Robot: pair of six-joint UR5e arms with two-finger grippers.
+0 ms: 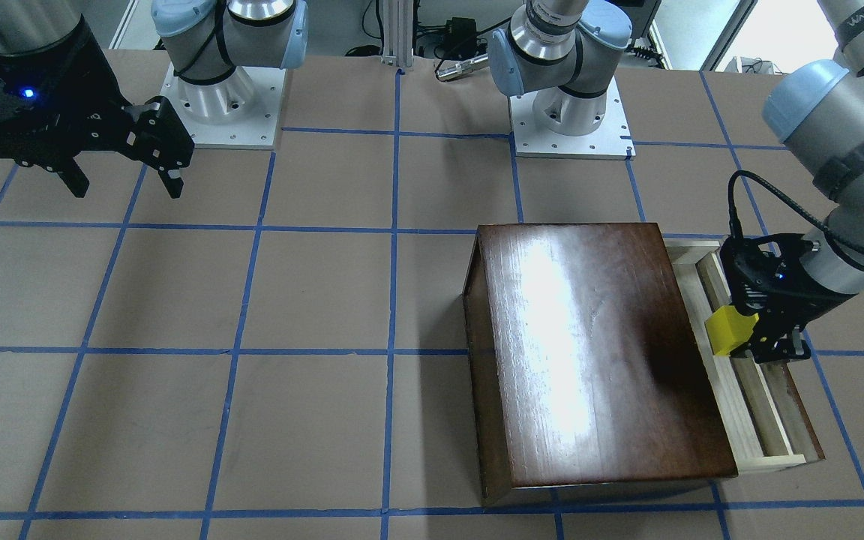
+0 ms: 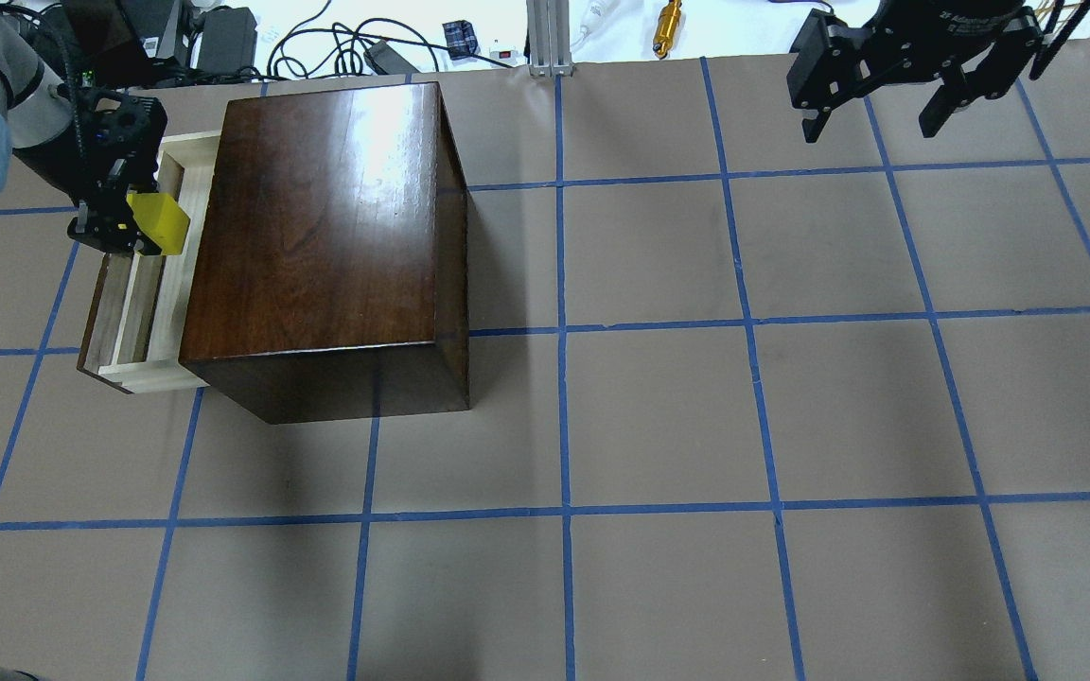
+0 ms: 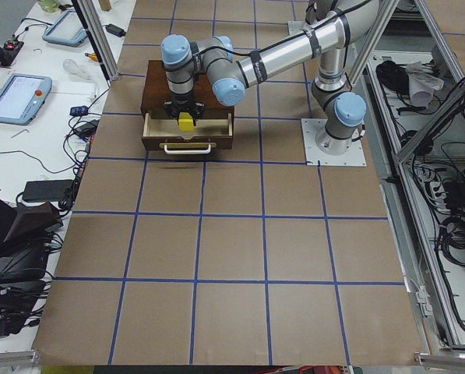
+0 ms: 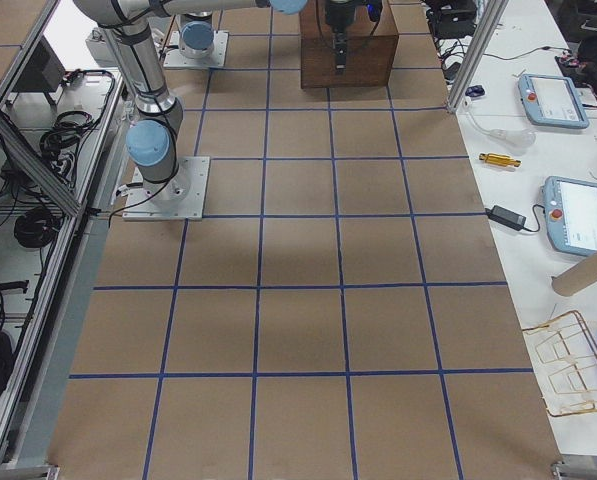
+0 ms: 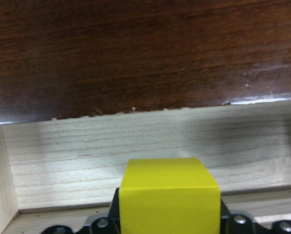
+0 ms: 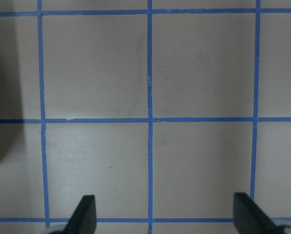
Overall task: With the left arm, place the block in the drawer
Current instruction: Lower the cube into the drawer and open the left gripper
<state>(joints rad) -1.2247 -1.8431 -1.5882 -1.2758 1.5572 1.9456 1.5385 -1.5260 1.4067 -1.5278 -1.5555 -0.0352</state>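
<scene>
My left gripper [image 1: 747, 341] is shut on the yellow block [image 1: 729, 332] and holds it over the open drawer [image 1: 758, 416] of the dark-brown cabinet [image 1: 597, 352]. The overhead view shows the same: the left gripper [image 2: 133, 227], the block [image 2: 160, 225], the drawer [image 2: 133, 317], the cabinet [image 2: 327, 236]. In the left wrist view the block [image 5: 169, 195] hangs above the pale drawer floor [image 5: 87, 161]. The drawer's white handle [image 3: 185, 146] shows in the exterior left view. My right gripper [image 2: 881, 109] is open and empty, high over the far side of the table.
The table is brown paper with a blue tape grid [image 2: 564, 511]. The arm bases [image 1: 571, 120] stand at the robot's edge. Cables and tools [image 2: 668, 24] lie beyond the table's far edge. Tablets lie on a side bench [image 4: 568, 215].
</scene>
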